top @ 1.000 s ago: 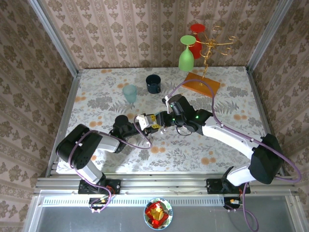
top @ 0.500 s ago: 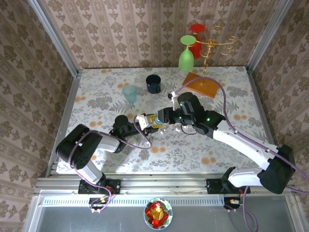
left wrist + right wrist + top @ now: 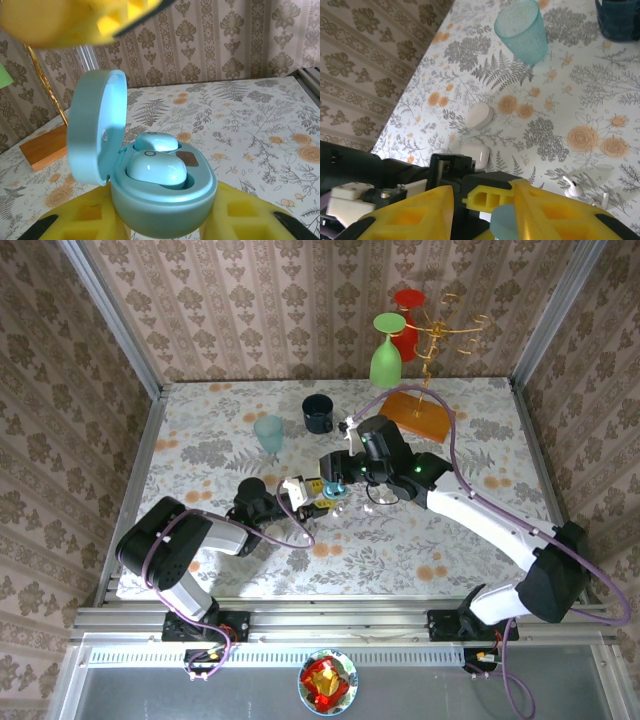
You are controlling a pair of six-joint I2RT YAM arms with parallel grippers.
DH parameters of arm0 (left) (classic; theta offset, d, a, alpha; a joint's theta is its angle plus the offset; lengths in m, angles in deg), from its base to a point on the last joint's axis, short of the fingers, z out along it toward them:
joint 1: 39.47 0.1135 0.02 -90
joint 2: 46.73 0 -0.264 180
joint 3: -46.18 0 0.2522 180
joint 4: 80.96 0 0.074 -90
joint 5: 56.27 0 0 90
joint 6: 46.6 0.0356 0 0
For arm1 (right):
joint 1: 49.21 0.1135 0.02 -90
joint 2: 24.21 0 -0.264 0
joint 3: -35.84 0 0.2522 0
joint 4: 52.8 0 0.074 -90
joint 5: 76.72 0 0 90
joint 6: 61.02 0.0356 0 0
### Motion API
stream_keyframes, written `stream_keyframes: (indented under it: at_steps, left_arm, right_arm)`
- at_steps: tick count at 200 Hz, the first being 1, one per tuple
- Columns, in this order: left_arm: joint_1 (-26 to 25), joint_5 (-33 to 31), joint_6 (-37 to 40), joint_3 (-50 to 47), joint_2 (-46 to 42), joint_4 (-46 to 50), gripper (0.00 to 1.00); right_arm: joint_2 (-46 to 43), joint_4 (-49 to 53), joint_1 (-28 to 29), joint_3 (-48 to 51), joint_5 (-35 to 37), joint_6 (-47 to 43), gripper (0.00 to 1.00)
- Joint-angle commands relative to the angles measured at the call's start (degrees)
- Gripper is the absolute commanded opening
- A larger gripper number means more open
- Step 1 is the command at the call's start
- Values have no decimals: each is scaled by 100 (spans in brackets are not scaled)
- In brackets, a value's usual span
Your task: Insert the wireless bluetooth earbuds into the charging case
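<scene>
My left gripper (image 3: 165, 222) is shut on a pale mint charging case (image 3: 160, 200), with a yellow finger on either side of it. The lid (image 3: 95, 135) stands open. Two glossy pale earbuds (image 3: 155, 167) sit side by side in the wells. From above, the case (image 3: 336, 494) sits mid-table in the left gripper (image 3: 322, 498). My right gripper (image 3: 335, 478) hovers just above it. In the right wrist view its jaws (image 3: 485, 215) stand open, with the lid's edge (image 3: 507, 225) beside the right finger. Two white stemmed earbuds (image 3: 574, 188) lie on the table.
Two white pebble cases (image 3: 479, 116) (image 3: 475, 152) lie on the cloth left of the held case. A teal cup (image 3: 268, 432) and a dark cup (image 3: 318, 413) stand behind. At the back right an orange base (image 3: 418, 412) carries a gold rack with a green glass (image 3: 386, 352).
My right gripper has lifted off the case and drawn back toward the far side, its jaws a little wider. The left gripper and the case have stayed put.
</scene>
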Motion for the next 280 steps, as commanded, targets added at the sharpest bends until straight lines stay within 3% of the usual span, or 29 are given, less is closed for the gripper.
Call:
stream_keyframes:
  at_steps: [1, 91, 130, 158, 178, 241, 280]
  left_arm:
    - [17, 50, -258, 176, -97, -171, 23]
    - [61, -178, -877, 299, -99, -205, 22]
    - [53, -180, -1375, 453, -122, -206, 22]
    - [5, -205, -1781, 597, -215, -212, 23]
    - [-24, -334, -2034, 688, -319, -215, 23]
    - [-101, -387, -2327, 967, -359, -215, 23]
    - [-141, -309, -2314, 968, -382, -211, 23]
  right_arm:
    - [40, 166, -33, -39, -258, -37, 38]
    - [-544, -37, -152, 342, -290, 217, 39]
    - [-924, -589, -445, 763, -596, 660, 49]
    - [-1156, -1585, -843, 1418, -1338, 1630, 66]
    - [-1273, -2450, -1102, 1944, -1825, 2401, 70]
    - [-870, -4755, -1285, 2665, -2832, 3895, 67]
    - [-751, -5076, -1397, 2756, -2811, 4185, 58]
